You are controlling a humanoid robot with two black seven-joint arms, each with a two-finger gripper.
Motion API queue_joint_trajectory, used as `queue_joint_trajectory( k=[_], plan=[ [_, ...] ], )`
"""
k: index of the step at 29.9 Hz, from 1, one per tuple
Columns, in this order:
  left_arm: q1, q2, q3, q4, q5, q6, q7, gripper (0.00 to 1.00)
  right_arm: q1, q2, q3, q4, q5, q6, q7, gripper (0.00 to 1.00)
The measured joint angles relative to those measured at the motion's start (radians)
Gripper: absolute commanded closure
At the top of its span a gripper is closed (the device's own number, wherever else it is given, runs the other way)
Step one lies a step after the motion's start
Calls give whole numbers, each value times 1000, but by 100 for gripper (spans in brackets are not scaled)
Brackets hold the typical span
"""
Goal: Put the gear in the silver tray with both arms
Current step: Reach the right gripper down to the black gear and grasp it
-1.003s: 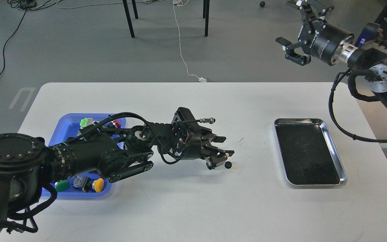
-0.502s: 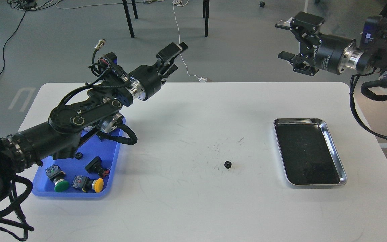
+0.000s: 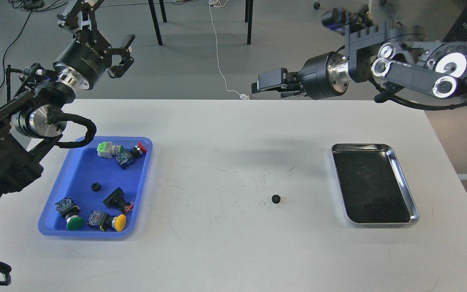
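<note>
Colours across the bench and both arms

A white bench (image 3: 225, 251), faintly marked with dark scuffs at its middle, is seen carrying a small black gear (image 3: 275, 198), a silver tray (image 3: 404, 173) with a dark reflective bottom, and a blue tray (image 3: 79, 170). In the blue tray, buttons capped in green (image 3: 74, 222), yellow (image 3: 120, 222) and red (image 3: 142, 147) are seen, with a second black gear (image 3: 95, 187). Both arms are black with silver ring joints, ending in the black left tool (image 3: 103, 48) and black right tool (image 3: 272, 83). The floor is grey.

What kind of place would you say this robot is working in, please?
Most likely a robotics lab or test workspace: a scuffed white table on grey flooring, loose cables trailing across the floor, and a blue plastic tray of industrial push-button switches beside a silver tray.
</note>
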Motion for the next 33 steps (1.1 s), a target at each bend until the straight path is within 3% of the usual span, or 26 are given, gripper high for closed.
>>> queue_joint_trajectory(
  k=[4,10,19,33],
  plan=[
    [6,18,-3,1,-30,-3,1,2,1,131,-109,-16,-45,0,4,10],
    [18,32,-5,1,-34,-16,-5,2,0,259,-241,-15,-136,-6,8,28],
    [38,58,-6,-1,-34,-38,-7,2,-44,269,-382,-14,-232,-62,-1,33],
    [40,77,-6,-9,-34,-63,-7,2,-127,230,-350,61,-226,-67,1,41]
  ],
)
